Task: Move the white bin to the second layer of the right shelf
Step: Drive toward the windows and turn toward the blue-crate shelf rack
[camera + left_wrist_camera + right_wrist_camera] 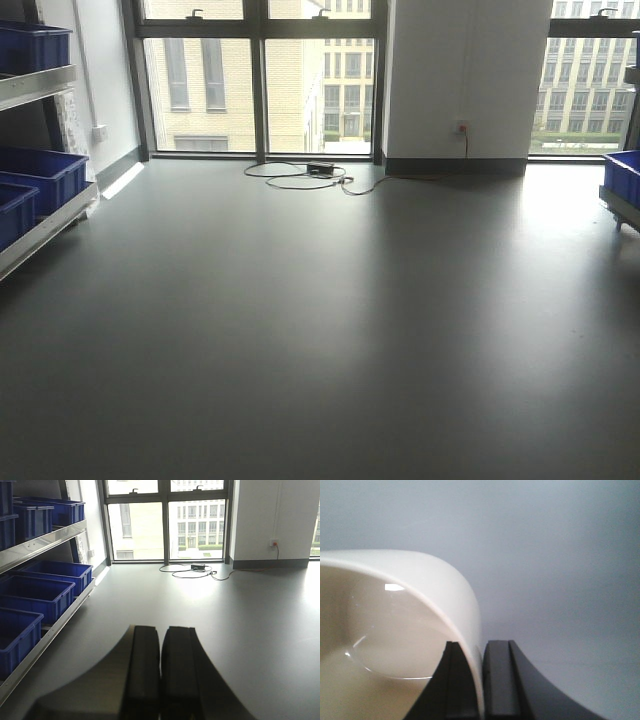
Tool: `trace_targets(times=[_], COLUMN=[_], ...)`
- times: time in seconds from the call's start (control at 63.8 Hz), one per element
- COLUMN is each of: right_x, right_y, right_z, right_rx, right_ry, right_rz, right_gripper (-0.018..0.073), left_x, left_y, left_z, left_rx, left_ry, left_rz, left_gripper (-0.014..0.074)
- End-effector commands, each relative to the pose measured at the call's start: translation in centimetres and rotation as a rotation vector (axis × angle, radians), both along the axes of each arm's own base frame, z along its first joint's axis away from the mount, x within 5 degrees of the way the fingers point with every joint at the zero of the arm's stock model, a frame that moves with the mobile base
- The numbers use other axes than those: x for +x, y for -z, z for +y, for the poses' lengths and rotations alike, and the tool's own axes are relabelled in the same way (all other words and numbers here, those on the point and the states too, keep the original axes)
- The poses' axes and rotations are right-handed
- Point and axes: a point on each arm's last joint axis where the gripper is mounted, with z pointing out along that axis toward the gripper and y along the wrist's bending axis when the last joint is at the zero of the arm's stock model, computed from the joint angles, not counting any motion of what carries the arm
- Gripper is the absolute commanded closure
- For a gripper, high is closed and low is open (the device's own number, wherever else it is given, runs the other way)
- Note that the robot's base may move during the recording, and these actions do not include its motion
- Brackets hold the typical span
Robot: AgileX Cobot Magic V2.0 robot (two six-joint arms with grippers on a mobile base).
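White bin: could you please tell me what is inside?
Nothing shows inside the white bin, only its bare glossy wall and base. A finger of the right gripper hides a strip; the left part is cropped.

The white bin point(420, 590) is smooth glossy plastic, the floor point(320, 330) dully sheened.

Right end effector point(476, 647) straddles the bin point(420, 587) wall; crates point(40, 592) sit on left rack point(45, 542).

My front camera looks across the floor point(320, 330) to the far windows point(205, 95). My left wrist view shares that floor and windows, over my left end effector point(161, 630). My right wrist view sits close against the white bin point(420, 590).
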Motion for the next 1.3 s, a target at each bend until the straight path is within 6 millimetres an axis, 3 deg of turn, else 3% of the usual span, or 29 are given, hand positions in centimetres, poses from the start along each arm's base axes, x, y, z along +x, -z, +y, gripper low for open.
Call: trace_targets(times=[0.0, 1.285], right_x=[0.44, 0.45], right_y=[-1.14, -1.14], right_z=[0.01, 0.01], right_rx=[-0.003, -0.003], right_ry=[-0.003, -0.003], right_rz=[-0.084, -0.085], right_gripper=[0.0502, 0.0502], left_x=[0.03, 0.03], left_y=[0.41, 0.41], left_z=[0.03, 0.03], left_rx=[-0.01, -0.01], left_ry=[-0.002, -0.002], left_rz=[-0.06, -0.06], left_gripper=[0.0512, 0.0512])
